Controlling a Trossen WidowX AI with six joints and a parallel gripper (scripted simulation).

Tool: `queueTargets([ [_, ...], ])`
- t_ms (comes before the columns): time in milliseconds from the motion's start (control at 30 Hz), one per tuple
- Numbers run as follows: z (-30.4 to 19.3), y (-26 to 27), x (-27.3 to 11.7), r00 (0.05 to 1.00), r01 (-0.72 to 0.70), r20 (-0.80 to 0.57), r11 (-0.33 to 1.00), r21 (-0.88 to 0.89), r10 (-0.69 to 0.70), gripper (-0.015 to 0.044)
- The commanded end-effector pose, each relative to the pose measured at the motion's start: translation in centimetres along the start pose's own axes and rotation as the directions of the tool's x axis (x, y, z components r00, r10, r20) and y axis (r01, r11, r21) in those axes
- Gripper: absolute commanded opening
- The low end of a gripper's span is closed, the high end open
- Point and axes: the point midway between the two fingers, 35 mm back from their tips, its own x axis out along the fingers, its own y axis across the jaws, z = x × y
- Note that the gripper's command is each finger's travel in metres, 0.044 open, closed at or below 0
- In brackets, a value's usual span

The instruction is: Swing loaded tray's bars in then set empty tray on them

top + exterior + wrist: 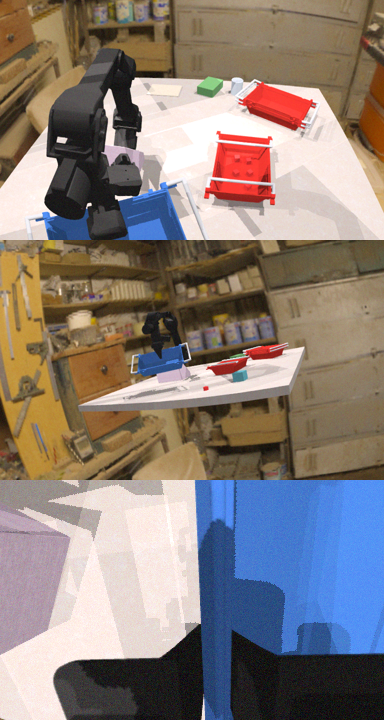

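- So the jaws (160, 357) are pinching one wall of the blue tray (147, 226) (162, 360) (310, 540), which is the empty one.
- That tray's up in the air over the worktop (297, 186) (254, 384) (115, 580), tipped rather than level, white bars sticking out at both ends.
- Pale purple block (137, 155) (169, 375) (30, 580) stands near it.
- Well apart from it, the loaded red tray (240, 195) (229, 367) sits on the worktop with small red blocks inside, both its white bars (243, 144) (240, 181) already across the top.
- Teal block (239, 376) is near the loaded one, and a tiny red cube (205, 388) lies out on the worktop.
- Further off: another red tray (278, 103) (264, 352), a pale cup (237, 86) and a green block (210, 86) (237, 356).
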Motion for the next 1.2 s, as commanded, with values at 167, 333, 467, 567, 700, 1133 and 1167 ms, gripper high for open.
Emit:
queueTargets([
  [167,0.0,-0.1,-0.7,1.000,0.023,-0.007,1.000,-0.006,-0.023,0.0000],
  [333,1.5,-0.2,-1.2,0.999,0.030,-0.010,0.999,-0.034,-0.031,0.0000],
  [467,4.0,-0.1,-1.9,0.999,0.041,-0.014,0.996,-0.079,-0.042,0.0000],
  [567,5.9,0.0,-2.4,0.999,0.048,-0.016,0.992,-0.113,-0.050,0.0000],
  [700,8.4,0.3,-2.9,0.998,0.057,-0.017,0.986,-0.159,-0.060,0.0000],
  [1133,16.5,2.2,-3.7,0.997,0.075,-0.012,0.947,-0.312,-0.083,0.0000],
  [1167,17.2,2.4,-3.7,0.996,0.076,-0.011,0.943,-0.323,-0.084,0.0000],
])
